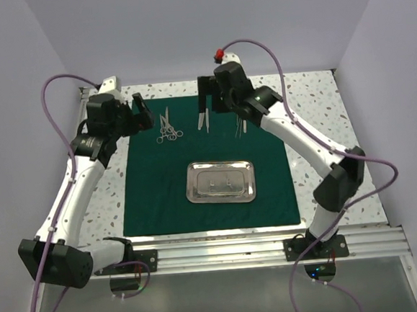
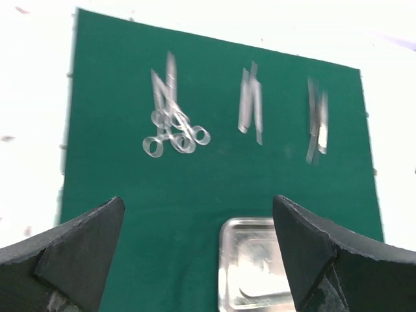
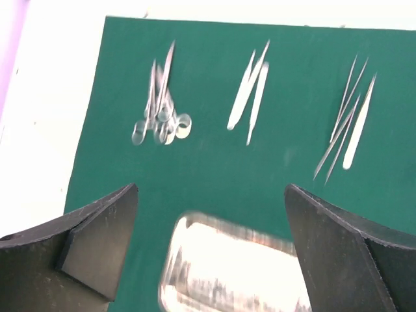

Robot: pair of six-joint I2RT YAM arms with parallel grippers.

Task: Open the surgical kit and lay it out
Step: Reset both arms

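In the centre of the overhead frame, the surgical kit (image 1: 153, 193) lies unfolded on the speckled table (image 1: 320, 111), both arms poised at its upper edge.

The left gripper (image 1: 141, 111) hangs over the cloth's upper left corner and the right gripper (image 1: 215, 101) over its upper middle, each with jaws spread wide and nothing between them. The right arm slants across the cloth's right edge. Bare tabletop borders the cloth on every side, a metal rail (image 1: 223, 252) runs along the lower edge, and the lower half of the cloth is open around the steel tray (image 1: 193, 184). The green drape is flat; ring-handled instruments (image 1: 167, 128), tweezers (image 1: 204, 121) and slim tools (image 1: 239, 127) lie in a row above the tray.
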